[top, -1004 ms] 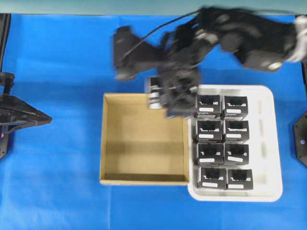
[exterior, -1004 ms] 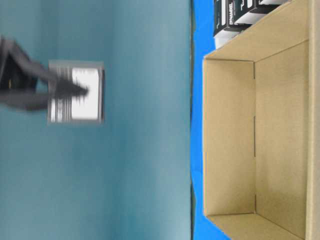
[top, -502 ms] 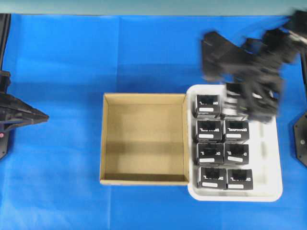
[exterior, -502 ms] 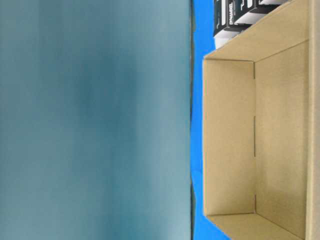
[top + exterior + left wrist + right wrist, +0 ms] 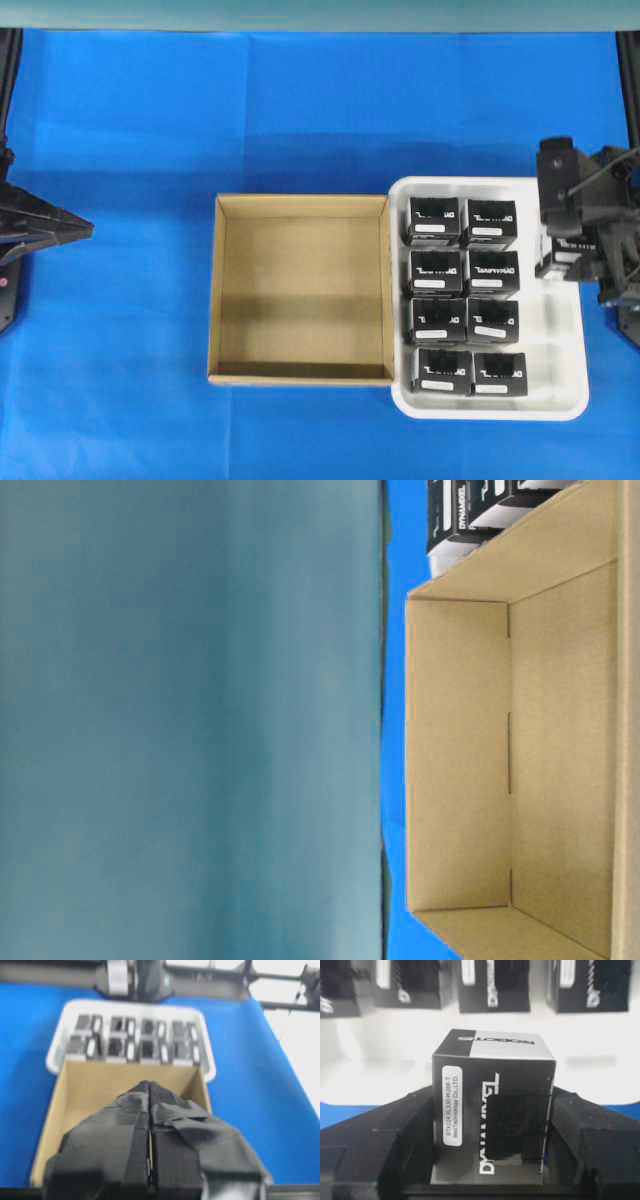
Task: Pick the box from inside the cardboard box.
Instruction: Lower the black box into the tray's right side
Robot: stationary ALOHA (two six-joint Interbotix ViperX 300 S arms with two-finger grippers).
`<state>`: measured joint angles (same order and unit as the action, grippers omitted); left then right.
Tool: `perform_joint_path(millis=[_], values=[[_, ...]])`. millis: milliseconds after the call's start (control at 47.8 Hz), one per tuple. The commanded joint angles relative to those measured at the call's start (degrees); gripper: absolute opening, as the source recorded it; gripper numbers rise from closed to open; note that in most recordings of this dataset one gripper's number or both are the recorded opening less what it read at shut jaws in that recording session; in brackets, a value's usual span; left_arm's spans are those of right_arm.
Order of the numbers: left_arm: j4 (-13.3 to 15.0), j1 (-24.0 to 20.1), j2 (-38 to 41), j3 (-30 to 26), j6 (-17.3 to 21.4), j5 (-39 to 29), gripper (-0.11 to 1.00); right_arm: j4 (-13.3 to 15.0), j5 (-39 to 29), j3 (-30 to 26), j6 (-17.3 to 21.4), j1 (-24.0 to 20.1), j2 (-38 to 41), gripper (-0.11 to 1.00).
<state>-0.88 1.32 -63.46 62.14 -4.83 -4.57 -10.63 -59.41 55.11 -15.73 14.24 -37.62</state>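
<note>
The box (image 5: 492, 1110) reads "ROBOTIS" on top, "DYNAMIXEL" down its front, and "BTX124 XL330-M288-T BestTechnology Co.,LTD." on its white label (image 5: 452, 1105).

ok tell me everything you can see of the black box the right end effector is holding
The box is a small black cuboid, apparently printed card, with a grey-white panel on top and whitish lettering down its front. A white label strip runs along its left edge. It stands upright, clamped on both sides between the fingers of the right end effector, over the right side of the white tray, apart from the eight boxes packed there.
</note>
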Motion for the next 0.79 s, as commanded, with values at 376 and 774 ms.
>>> perform_joint_path(millis=[376, 774], values=[[-0.09, -0.35, 1.85, -2.9, -0.97, 5.62, -0.05, 2.46, 14.94, 8.35, -5.36, -0.09, 1.05, 0.62], [-0.18, -0.35, 3.6, -3.34, -0.79, 6.94, -0.05, 2.11, 21.36, 9.05, -5.54, -0.7, 8.0, 0.62]])
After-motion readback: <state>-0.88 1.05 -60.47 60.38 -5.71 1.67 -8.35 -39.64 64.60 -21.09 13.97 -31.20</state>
